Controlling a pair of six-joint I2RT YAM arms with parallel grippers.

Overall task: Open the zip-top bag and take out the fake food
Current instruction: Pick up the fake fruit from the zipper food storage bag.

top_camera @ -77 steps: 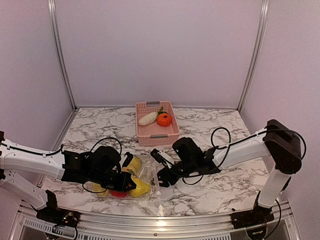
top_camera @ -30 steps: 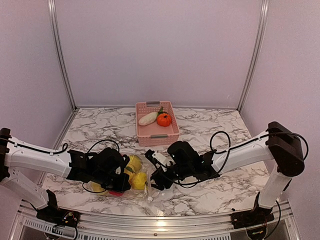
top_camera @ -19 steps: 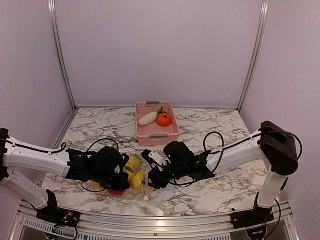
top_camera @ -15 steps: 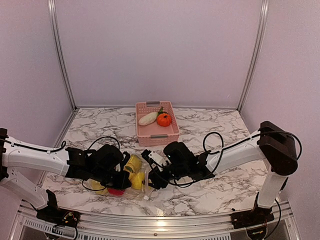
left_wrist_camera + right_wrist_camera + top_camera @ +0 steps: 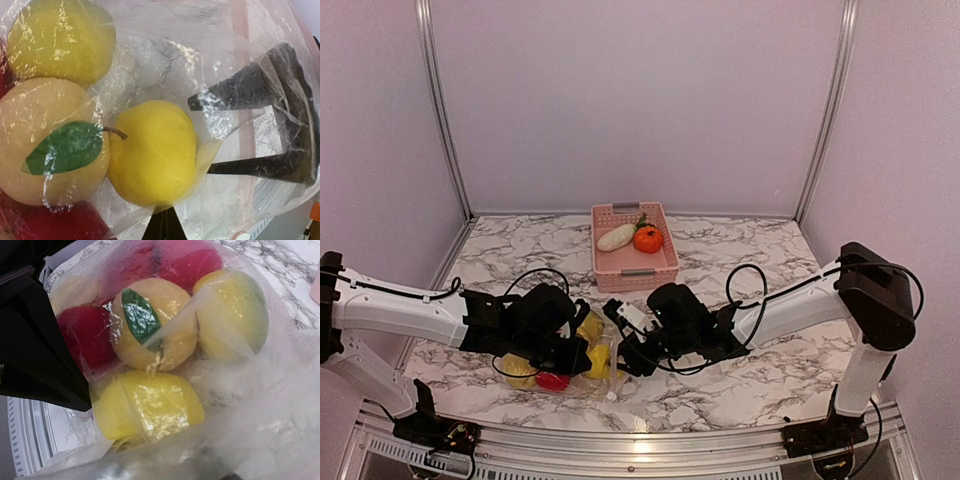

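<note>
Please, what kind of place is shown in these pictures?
Probably a robot test booth: plain walls, a left arm and a right arm at a marble-look table, toy fruit in a plastic bag.

My right gripper (image 5: 621,357) has slid left a little, at the mouth of the zip-top bag (image 5: 612,385). Its fingers (image 5: 235,95) have drawn closer together (a gap still shows between them). My left gripper (image 5: 582,352) is still near it, and the yellow fruit (image 5: 597,362) now lies between the two.
</note>
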